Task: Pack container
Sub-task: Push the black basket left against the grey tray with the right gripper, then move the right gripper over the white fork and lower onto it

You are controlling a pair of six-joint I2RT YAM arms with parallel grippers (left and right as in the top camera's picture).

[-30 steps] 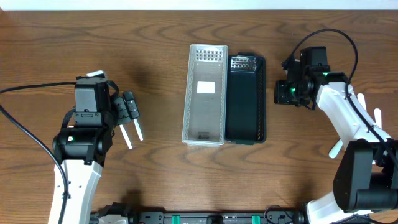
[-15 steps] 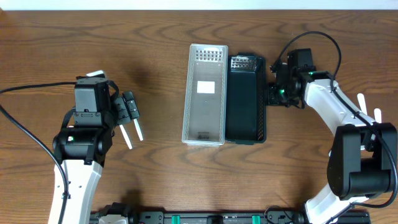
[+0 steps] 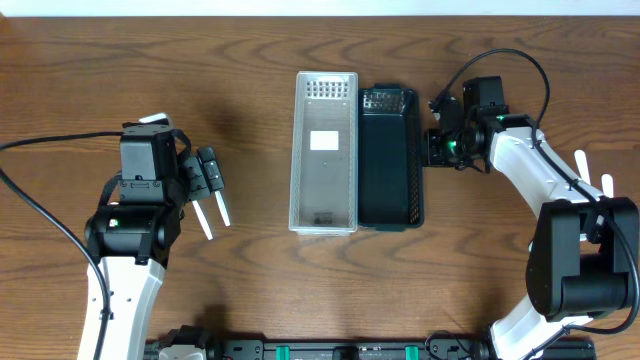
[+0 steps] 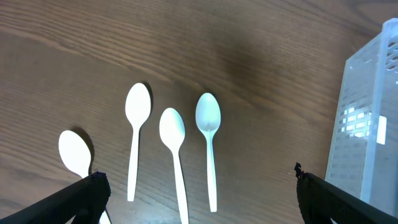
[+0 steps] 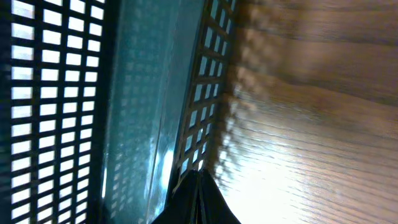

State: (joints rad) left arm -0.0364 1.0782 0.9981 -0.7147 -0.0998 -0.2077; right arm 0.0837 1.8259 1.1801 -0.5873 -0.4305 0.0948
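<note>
A clear plastic container and a black lattice basket stand side by side at the table's middle. Both look empty apart from a white label in the clear one. My right gripper is shut, with its tip against the black basket's right wall; in the right wrist view the fingers meet at the lattice. My left gripper is open and empty above several white plastic spoons lying on the wood. The clear container's end shows at the right of the left wrist view.
More white spoons lie at the right, partly hidden under my right arm. A black cable runs across the left of the table. Bare wood lies right of the black basket.
My right gripper has moved left to the black basket's wall. Both containers have slid slightly to the left. The left arm has not moved.
</note>
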